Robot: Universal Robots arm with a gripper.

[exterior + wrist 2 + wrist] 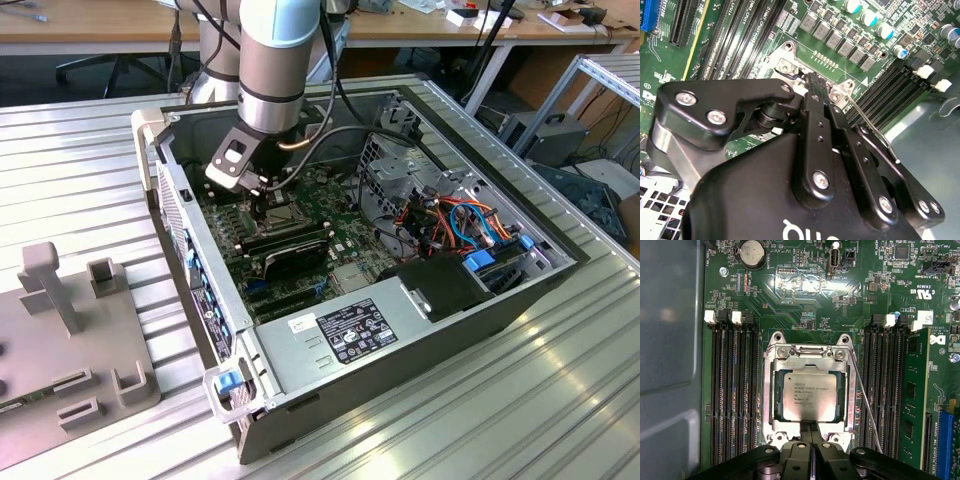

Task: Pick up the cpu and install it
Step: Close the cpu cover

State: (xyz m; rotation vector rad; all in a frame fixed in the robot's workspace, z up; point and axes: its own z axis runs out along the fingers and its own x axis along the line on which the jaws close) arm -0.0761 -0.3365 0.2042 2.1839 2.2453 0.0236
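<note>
Grey fixture plate (70, 340) lies on the worktop (80, 160) at the exterior view's left; rightward, the open computer case (400, 380) holds the green motherboard (350, 255). We find the cpu (812, 397) seated inside the socket frame (810, 352), and the tool (810, 429) poised at the frame's edge, its jaws drawn together on nothing. We judge placement done; the wire lever (865, 400) appears unlatched, so locking remains.

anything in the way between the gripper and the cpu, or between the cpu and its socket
Nothing visible. In the first wrist view the cpu already lies in the socket, with the metal frame around its edges. The gripper, shut, is at the frame's edge beside the chip, with no part between them.
</note>
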